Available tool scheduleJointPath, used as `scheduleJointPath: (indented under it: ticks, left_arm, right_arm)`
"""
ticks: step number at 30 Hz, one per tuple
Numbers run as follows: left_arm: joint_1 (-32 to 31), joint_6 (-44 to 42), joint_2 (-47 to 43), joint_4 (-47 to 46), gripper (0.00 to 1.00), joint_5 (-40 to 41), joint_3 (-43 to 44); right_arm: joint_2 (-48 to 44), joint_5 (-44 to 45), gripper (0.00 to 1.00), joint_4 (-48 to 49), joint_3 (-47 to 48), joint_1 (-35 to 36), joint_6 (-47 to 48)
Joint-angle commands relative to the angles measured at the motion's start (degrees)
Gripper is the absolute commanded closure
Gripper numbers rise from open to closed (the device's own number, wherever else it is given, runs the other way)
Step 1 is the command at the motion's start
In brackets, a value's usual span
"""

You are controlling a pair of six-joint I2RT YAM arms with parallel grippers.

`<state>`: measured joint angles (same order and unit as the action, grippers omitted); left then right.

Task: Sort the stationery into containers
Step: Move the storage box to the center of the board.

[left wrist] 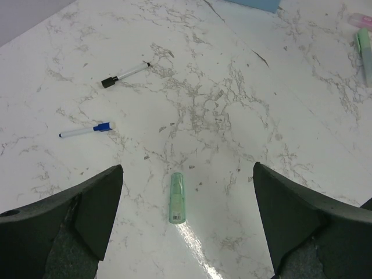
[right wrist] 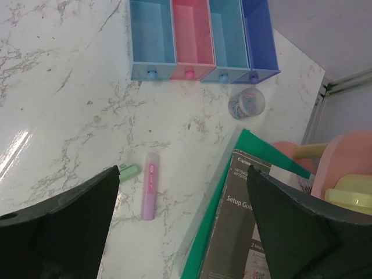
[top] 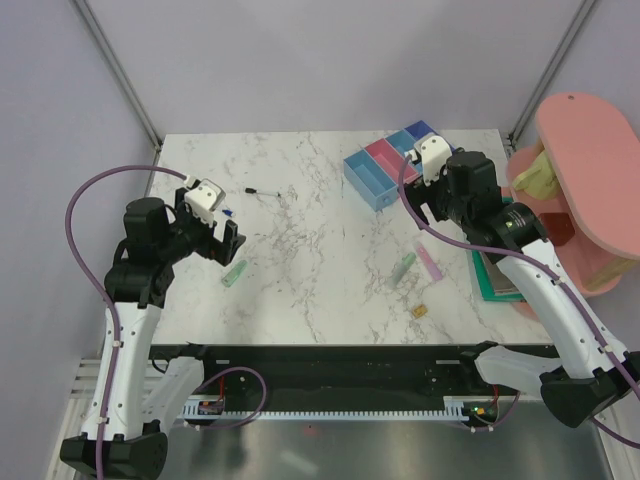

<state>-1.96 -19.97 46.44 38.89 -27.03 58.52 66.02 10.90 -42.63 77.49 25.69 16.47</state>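
Note:
A pale green bar (left wrist: 177, 198) lies on the marble table below my open left gripper (left wrist: 187, 167), between the spread fingers and untouched; from above the bar (top: 235, 272) sits just in front of that gripper (top: 215, 245). A thin black pen (left wrist: 125, 75) and a blue-tipped marker (left wrist: 87, 130) lie beyond. My right gripper (right wrist: 183, 171) hangs open and empty over a pink bar (right wrist: 149, 187) and the tip of a second green bar (right wrist: 129, 171). The containers (right wrist: 174, 71) stand in a row farther back, with a small clear round piece (right wrist: 246, 103) beside them. A tan nub (top: 420, 312) rests near the front edge.
A dark green book (right wrist: 215, 232) with a grey setup guide on it lies under the right finger, at the table's right side (top: 495, 275). A big pink round-topped shelf (top: 590, 160) stands past it at the far right edge.

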Motion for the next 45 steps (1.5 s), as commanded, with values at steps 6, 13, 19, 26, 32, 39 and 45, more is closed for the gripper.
scheduleJointPath:
  ticks: [6,13,19,26,32,39,45]
  left_arm:
    - [0.02,0.28,-0.29,-1.19,0.00,1.71,-0.60]
    - [0.02,-2.18,-0.47,-0.58,0.00,3.65,-0.60]
    - [0.02,-6.04,-2.22,2.14,0.00,2.59,-0.51]
    - [0.02,-9.82,-3.98,4.61,0.00,1.10,-0.34]
    - [0.02,-11.67,-4.33,5.75,0.00,0.22,0.19]
    - [0.02,-12.20,-3.98,6.54,0.00,0.22,0.72]
    - [0.02,-12.11,-2.76,6.81,0.00,0.74,1.86]
  right_arm:
    - [1.47,2.72,0.02,3.52,-0.76,-0.56,4.35]
    - [9.99,3.79,0.02,4.84,3.35,-0.99,8.05]
    - [22.38,-3.07,0.02,6.07,13.18,-2.14,8.76]
    - [41.10,-7.64,0.02,8.00,29.89,-5.56,7.18]
    - [57.88,-6.94,0.02,8.00,45.62,-8.89,7.44]
    - [66.95,-10.71,0.08,8.97,55.30,-14.96,4.98]
    - [68.37,-14.84,0.11,12.31,50.67,-18.04,5.76]
